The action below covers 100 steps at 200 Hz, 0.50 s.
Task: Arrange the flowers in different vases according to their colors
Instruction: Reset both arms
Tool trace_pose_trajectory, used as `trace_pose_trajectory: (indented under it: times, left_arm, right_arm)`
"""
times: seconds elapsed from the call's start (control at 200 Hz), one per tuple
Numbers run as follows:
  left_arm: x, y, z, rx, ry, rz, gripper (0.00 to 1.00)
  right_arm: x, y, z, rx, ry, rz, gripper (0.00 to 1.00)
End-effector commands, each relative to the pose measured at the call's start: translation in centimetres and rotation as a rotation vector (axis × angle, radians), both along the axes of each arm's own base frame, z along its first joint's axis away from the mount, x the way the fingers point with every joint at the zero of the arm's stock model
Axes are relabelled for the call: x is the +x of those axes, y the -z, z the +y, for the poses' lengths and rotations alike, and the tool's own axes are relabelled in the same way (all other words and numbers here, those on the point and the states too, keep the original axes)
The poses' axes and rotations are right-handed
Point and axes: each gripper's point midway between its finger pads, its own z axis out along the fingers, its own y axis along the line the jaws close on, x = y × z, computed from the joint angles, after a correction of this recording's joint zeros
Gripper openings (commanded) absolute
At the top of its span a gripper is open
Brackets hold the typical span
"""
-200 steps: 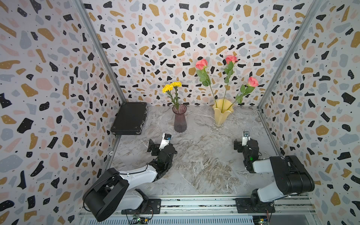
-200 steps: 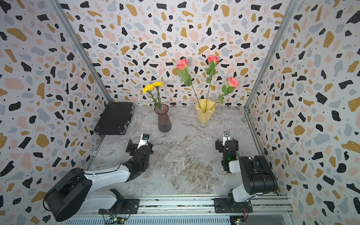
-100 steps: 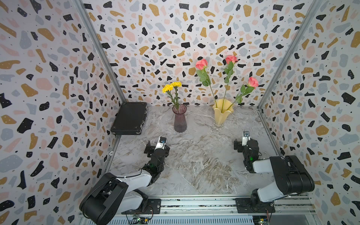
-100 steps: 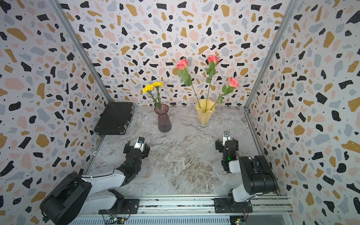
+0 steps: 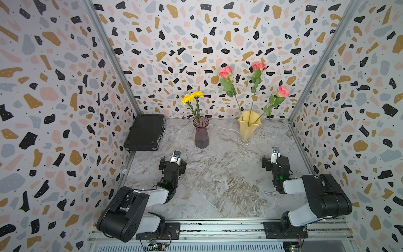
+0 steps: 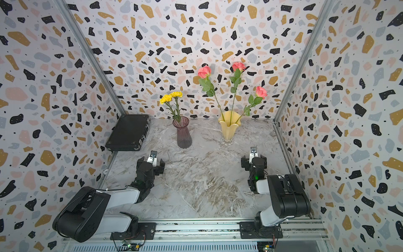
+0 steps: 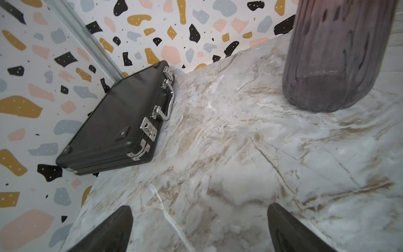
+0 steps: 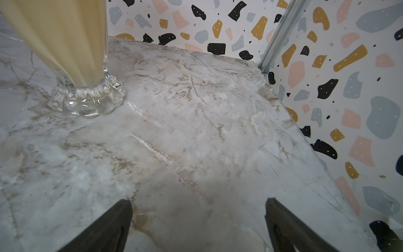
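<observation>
Marble table (image 8: 196, 135) open beside yellow vase (image 8: 65, 43)

Bright, even light; soft shadows; wide-angle bending at edges; wrist views slightly soft.

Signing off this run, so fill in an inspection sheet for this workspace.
Surface: marble table, no stray flowers on it.
Job's things: two yellow flowers in the purple vase; three pink roses in the yellow vase; both vases upright.
Clutter: closed black case in the far left corner.
Grippers: left gripper and right gripper low over the table, jaws open, empty.
Cables: thin wires at the front rail.
Surroundings: speckled walls on three sides.
</observation>
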Motion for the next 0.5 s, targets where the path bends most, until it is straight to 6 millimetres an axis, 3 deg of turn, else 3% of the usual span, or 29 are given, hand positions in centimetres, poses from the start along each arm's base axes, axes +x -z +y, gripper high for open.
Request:
trace_pose_trajectory:
  times: [0.0,0.095,0.16,0.235,0.496]
  left_arm:
    - [1.2,-0.9,1.5,-0.147,-0.026,-0.11,0.99]
    - [2.3,0.8,2.1,-0.2,-0.034,0.067,0.99]
    - [2.8,0.1,2.4,-0.22,-0.019,-0.017,0.99]
    - [2.5,0.6,2.3,-0.22,-0.025,0.05,0.99]
    - [2.5,0.5,2.3,-0.211,-0.024,0.038,0.99]
  right_arm:
    - [0.1,-0.6,0.0,-0.004,0.004,-0.025,1.0]
    - [0.1,-0.6,0.0,-0.003,0.005,-0.026,1.0]
    - [0.1,-0.6,0.0,-0.003,0.004,-0.026,1.0]
    - [0.1,-0.7,0.0,-0.003,0.005,-0.028,1.0]
    - [0.1,-0.6,0.0,-0.004,0.006,-0.027,1.0]
